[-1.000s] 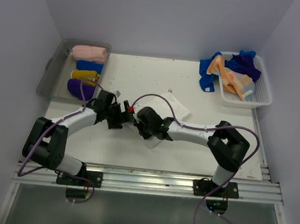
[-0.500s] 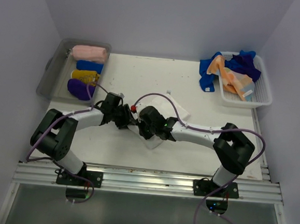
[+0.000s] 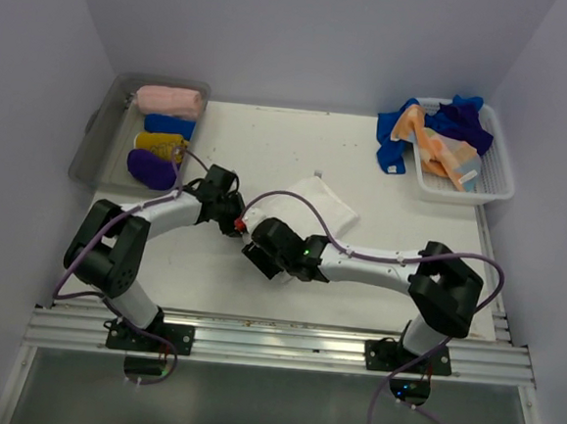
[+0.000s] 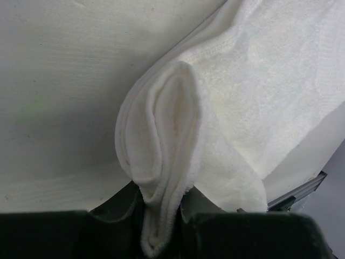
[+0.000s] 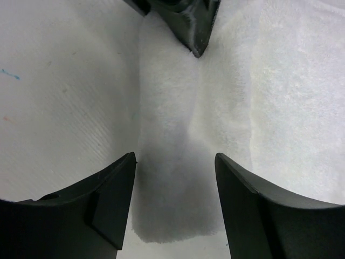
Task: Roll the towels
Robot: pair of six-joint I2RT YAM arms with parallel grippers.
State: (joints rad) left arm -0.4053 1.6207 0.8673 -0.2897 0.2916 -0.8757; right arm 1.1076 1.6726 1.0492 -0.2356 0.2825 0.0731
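A white towel (image 3: 316, 200) lies partly folded on the table's middle. In the left wrist view my left gripper (image 4: 161, 208) is shut on a thick folded edge of the white towel (image 4: 161, 135), which bulges up out of the jaws. From above, the left gripper (image 3: 232, 216) sits at the towel's left end. My right gripper (image 5: 175, 170) stands open, its fingers apart on either side of the towel's narrow folded end (image 5: 172, 205) and touching nothing. It (image 3: 258, 252) is just on the near side of the left gripper.
A grey bin (image 3: 95, 138) at the back left holds rolled towels: pink (image 3: 168, 100), blue (image 3: 169, 125), yellow (image 3: 159, 143) and purple (image 3: 151, 168). A white basket (image 3: 497, 180) at the back right holds crumpled blue and orange towels (image 3: 437, 136). Both arms' purple cables loop over the table.
My left gripper moved right and closed on the towel's fold. My right gripper let go, opened and barely moved.
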